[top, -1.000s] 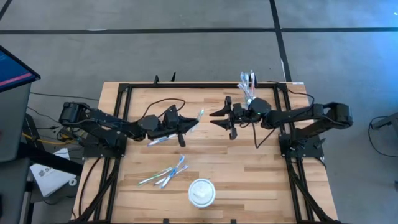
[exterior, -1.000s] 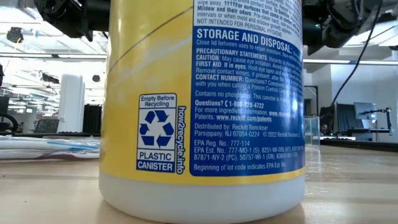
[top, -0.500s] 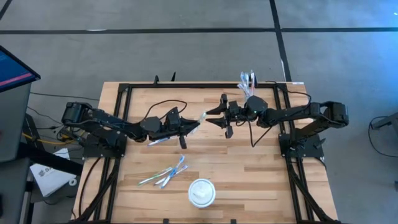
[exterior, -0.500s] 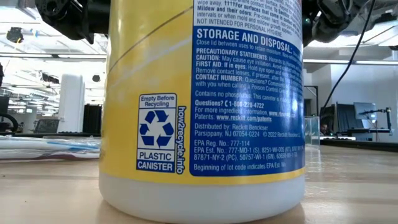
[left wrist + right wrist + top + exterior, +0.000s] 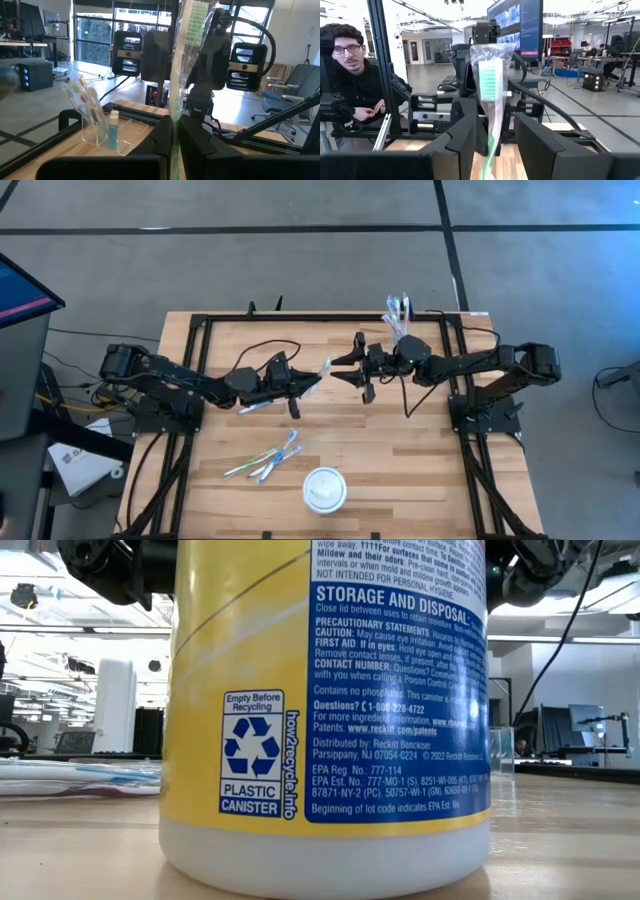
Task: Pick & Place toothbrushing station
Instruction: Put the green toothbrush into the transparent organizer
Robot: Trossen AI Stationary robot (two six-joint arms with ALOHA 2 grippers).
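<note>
Over the middle of the wooden table [image 5: 400, 450], two grippers meeting tip to tip. Left gripper [image 5: 312, 383] clenched on a wrapped green toothbrush [image 5: 186, 30], handle pinched between the dark fingers [image 5: 165, 137], bristle head held out toward the right arm. Right gripper [image 5: 345, 367] partly open, one finger [image 5: 462, 135] on either side of the same green toothbrush, neither clearly touching it; head and clear wrapper upright in the gap. Seen from above, brush tip just between the two grippers, lifted off the wood.

Near the front edge, a loose bunch of pastel toothbrushes [image 5: 268, 458] lying flat, and just beside them the round white top of a canister [image 5: 325, 489]. From table height, yellow canister with blue label [image 5: 330, 710] filling most of the view, parts of both dark arms above it.

At the far edge by the right arm, a clear tumbler [image 5: 398, 313] with toothbrushes standing in it; from the left wrist, the clear holder with wrapped brushes and a small blue tube [image 5: 113, 132] standing upright on the table.

Beyond the table, behind a black frame post, a person [image 5: 355, 75] in dark clothing seated, one hand [image 5: 367, 111] resting forward
</note>
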